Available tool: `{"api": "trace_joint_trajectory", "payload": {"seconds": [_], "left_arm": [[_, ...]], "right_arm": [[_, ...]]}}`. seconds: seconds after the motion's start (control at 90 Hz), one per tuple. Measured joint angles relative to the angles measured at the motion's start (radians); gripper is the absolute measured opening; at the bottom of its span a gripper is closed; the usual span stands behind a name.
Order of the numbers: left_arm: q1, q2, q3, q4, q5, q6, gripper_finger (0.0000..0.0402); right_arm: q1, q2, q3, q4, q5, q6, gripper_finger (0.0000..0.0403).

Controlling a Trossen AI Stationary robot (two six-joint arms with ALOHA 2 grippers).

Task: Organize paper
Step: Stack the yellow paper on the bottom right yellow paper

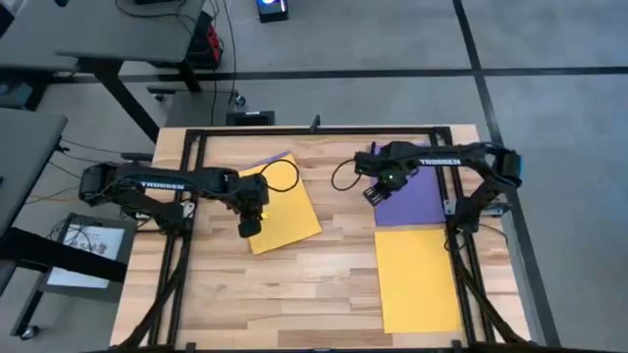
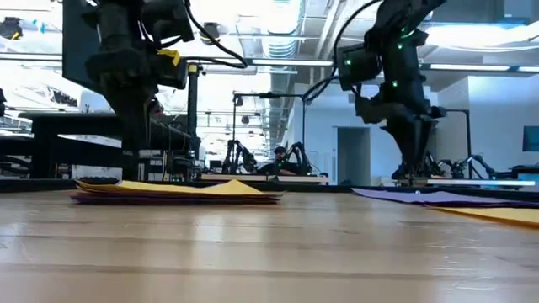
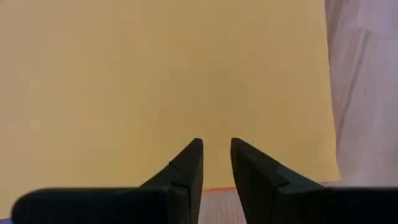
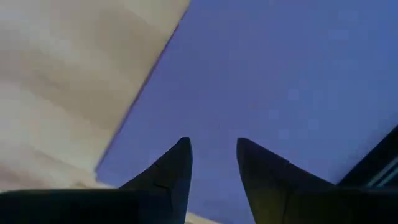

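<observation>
Pale wooden tabletop (image 1: 294, 284), smooth with visible plank grain; yellow sheet (image 1: 283, 211) and purple sheet (image 1: 417, 201) look matt paper, flat and thin.

Robotics lab; other robot arms (image 2: 295, 157) behind; exposed ceiling ducts (image 2: 282, 25)

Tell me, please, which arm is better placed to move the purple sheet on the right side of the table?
The right. Its claw hangs over the purple sheet's edge, fingers slightly apart, while the left claw is busy over the yellow sheet across the table.
</observation>
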Motion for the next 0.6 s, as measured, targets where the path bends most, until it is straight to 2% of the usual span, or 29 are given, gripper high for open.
{"api": "trace_joint_trajectory", "payload": {"seconds": [0.178, 0.6], "left_arm": [[0.0, 0.0, 0.0, 0.001, 0.0, -0.015, 0.0066], [0.0, 0.0, 0.0, -0.004, 0.0, -0.05, 0.0066]], "right_arm": [[-0.095, 0.001, -0.128, 0.069, -0.03, 0.006, 0.012], [-0.122, -0.004, -0.292, 0.307, -0.14, 0.055, 0.012]]}}
